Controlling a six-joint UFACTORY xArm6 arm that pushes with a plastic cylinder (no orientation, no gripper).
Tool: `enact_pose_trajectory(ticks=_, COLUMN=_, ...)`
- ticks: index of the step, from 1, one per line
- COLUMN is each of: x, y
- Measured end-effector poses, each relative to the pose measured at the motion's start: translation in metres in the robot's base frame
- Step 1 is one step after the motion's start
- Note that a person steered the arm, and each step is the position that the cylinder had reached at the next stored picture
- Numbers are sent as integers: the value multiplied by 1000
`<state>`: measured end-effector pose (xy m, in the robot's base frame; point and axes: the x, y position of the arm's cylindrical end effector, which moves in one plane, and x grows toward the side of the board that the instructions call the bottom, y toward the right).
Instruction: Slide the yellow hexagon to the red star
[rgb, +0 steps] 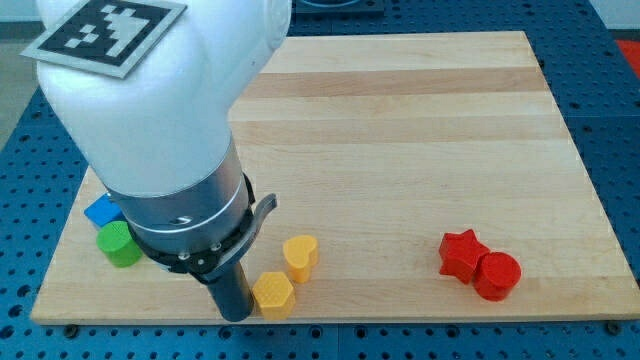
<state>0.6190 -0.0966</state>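
The yellow hexagon (272, 294) lies near the view's bottom edge of the wooden board, left of centre. My tip (234, 316) stands on the board right at the hexagon's left side, touching or nearly touching it. The red star (460, 254) lies far to the view's right, near the bottom edge, well apart from the hexagon. The arm's large white and grey body hides the board's upper left part.
A yellow heart-like block (300, 256) sits just above right of the hexagon. A red cylinder (496, 275) touches the red star's lower right. A green cylinder (120, 243) and a blue block (102, 211) lie at the left edge. The board (420, 140) ends just below the hexagon.
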Motion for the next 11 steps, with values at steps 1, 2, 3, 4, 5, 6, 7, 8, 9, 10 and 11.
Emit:
enact_pose_trajectory(ticks=1, x=-1, y=3)
enact_pose_trajectory(ticks=2, x=0, y=9)
enact_pose_trajectory(ticks=3, x=0, y=10)
enact_pose_trajectory(ticks=4, x=-1, y=22)
enact_pose_trajectory(ticks=5, x=-1, y=66)
enact_pose_trajectory(ticks=6, x=-1, y=114)
enact_pose_trajectory(ticks=7, x=-1, y=155)
enact_pose_trajectory(ticks=8, x=-1, y=155)
enact_pose_trajectory(ticks=9, x=-1, y=142)
enact_pose_trajectory(ticks=10, x=-6, y=135)
enact_pose_trajectory(ticks=11, x=-29, y=140)
